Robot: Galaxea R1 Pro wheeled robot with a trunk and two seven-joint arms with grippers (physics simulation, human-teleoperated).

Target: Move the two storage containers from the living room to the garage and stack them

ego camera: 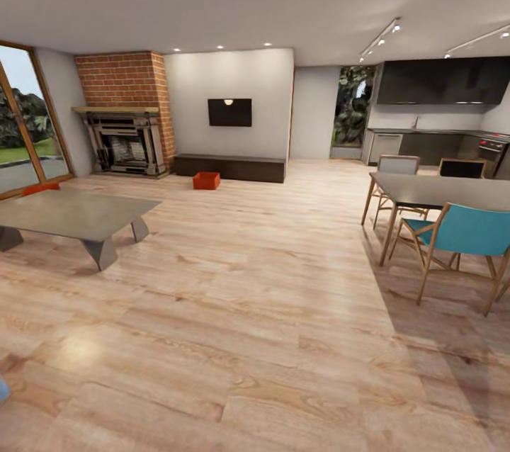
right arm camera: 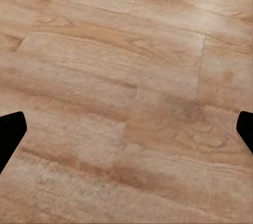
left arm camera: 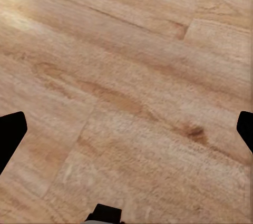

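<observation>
I am in the living room, on its light wood-plank floor [ego camera: 234, 310]. One red-orange storage container [ego camera: 206, 181] stands on the planks in front of the dark low cabinet [ego camera: 230, 167] under the wall TV [ego camera: 229, 112]. A second red-orange container [ego camera: 40, 188] peeks out past the far left edge of the coffee table [ego camera: 78, 215], mostly hidden by it. Both are far from my arms. My left gripper [left arm camera: 126, 134] is open over bare planks, its black fingertips [left arm camera: 10, 134] wide apart. My right gripper [right arm camera: 126, 134] is open over planks too. The garage is out of view.
A brick fireplace [ego camera: 127, 133] stands at the back left beside a glass door [ego camera: 25, 119]. A dining table [ego camera: 439, 190] with wooden chairs and a teal chair [ego camera: 467, 231] fills the right side. A kitchen counter [ego camera: 425, 144] lies behind it. A wide stretch of planks runs toward the cabinet.
</observation>
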